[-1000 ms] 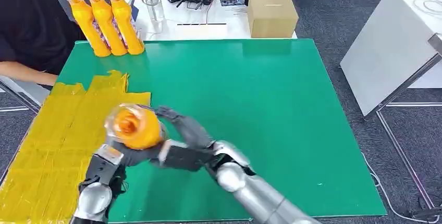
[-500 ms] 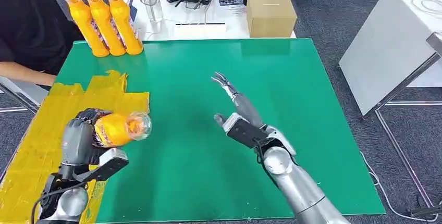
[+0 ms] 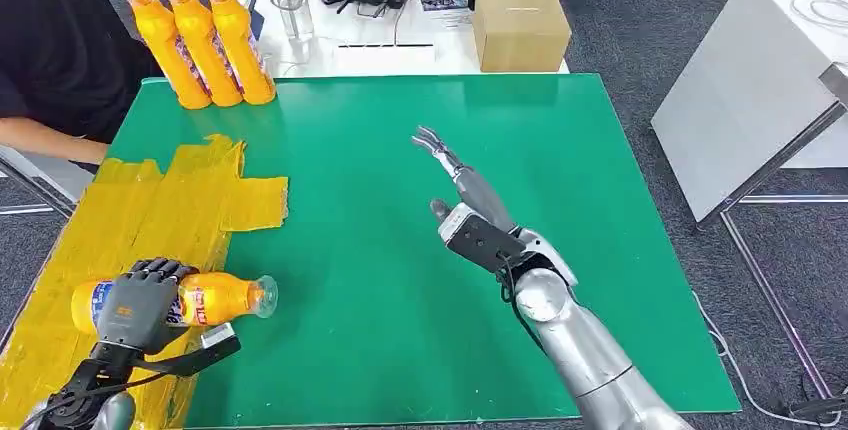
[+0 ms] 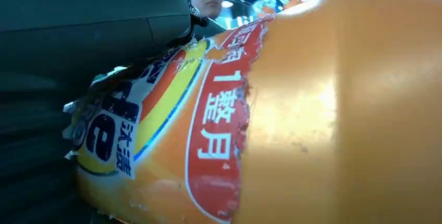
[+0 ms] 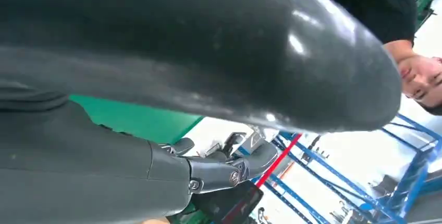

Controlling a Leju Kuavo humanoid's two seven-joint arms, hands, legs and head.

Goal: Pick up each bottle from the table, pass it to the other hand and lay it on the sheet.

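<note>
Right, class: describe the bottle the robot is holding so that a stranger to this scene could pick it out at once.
Start at the green table and go to the yellow sheet covering its near left part. At the sheet's near edge the left hand grips an orange bottle. It lies on its side, cap toward the green, while the three other orange bottles stand upright together at the far left corner.

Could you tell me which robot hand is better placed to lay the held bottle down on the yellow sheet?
The left robot hand. It grips the orange bottle, already lying sideways low over the yellow sheet. The right robot hand hangs open and empty above the green table, away from the sheet.
</note>
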